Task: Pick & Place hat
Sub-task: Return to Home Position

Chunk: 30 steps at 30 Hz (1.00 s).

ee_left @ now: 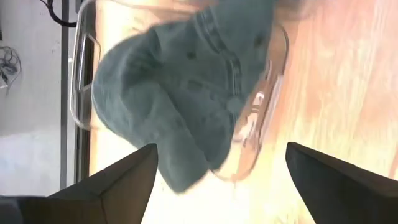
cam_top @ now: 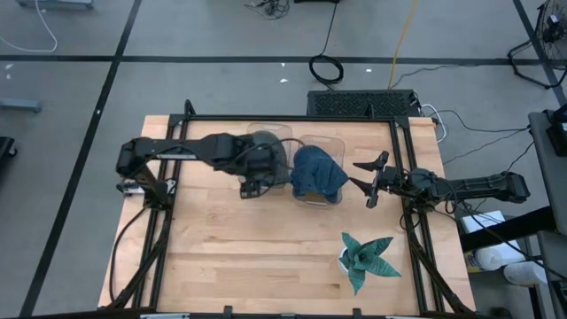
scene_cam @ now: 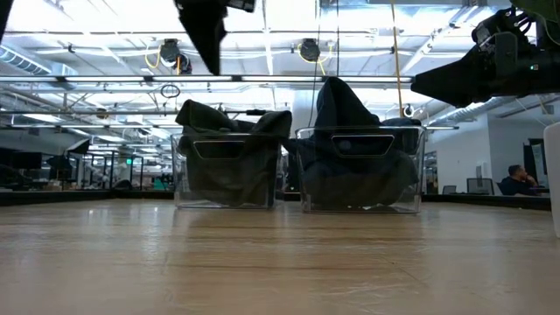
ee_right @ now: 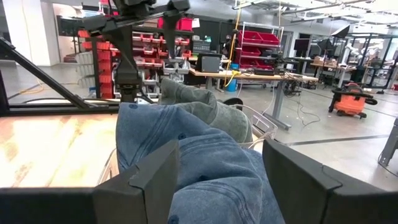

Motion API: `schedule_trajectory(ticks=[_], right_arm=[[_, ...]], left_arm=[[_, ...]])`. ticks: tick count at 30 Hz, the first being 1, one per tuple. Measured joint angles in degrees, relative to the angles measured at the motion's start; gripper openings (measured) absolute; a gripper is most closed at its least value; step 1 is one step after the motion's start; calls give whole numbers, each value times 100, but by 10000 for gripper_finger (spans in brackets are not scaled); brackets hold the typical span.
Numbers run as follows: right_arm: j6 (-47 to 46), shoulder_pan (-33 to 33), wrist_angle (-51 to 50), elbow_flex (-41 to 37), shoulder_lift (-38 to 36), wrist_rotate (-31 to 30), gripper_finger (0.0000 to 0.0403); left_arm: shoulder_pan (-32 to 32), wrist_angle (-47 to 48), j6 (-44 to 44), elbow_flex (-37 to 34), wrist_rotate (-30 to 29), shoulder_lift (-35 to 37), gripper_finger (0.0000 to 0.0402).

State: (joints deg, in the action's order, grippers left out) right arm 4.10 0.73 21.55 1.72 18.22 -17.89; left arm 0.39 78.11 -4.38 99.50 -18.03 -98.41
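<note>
Two clear bins stand side by side at the table's far middle. The left bin (scene_cam: 227, 179) holds a grey-green hat (ee_left: 186, 93), which bulges over its rim. The right bin (scene_cam: 360, 179) holds a blue denim hat (cam_top: 317, 172), heaped above its rim. My left gripper (ee_left: 217, 186) is open, points down and hangs above the grey-green hat. My right gripper (cam_top: 365, 184) is open and level, just to the right of the blue hat (ee_right: 211, 168), with its fingers pointing at the hat. The grey-green hat (ee_right: 202, 99) is to the left of the blue one.
A green leafy plant in a white pot (cam_top: 365, 259) stands at the near right. Black frame rails (cam_top: 266, 118) run along the table's far edge and sides. Bare wood (cam_top: 248, 248) lies in front of the bins.
</note>
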Motion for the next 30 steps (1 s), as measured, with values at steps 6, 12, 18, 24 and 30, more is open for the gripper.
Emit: schedule_trajectory(ticks=[6, 12, 18, 24, 30], right_arm=[[0, 2, -2, -1, 2, 0, 222], [-1, 2, -1, -1, 0, 0, 222], [0, 2, -1, 0, 2, 0, 222], [0, 2, 1, 0, 0, 0, 222], [0, 2, 1, -1, 2, 0, 222]], left_arm=[[-170, -233, -356, -960, -137, 702, 364], [-37, -1139, -868, -2424, -453, 1757, 374], [240, -1771, -1252, -3871, -404, 2752, 367], [397, -2843, -1360, -5144, -47, 3553, 364], [414, -3645, -1419, -6076, 165, 3965, 375]])
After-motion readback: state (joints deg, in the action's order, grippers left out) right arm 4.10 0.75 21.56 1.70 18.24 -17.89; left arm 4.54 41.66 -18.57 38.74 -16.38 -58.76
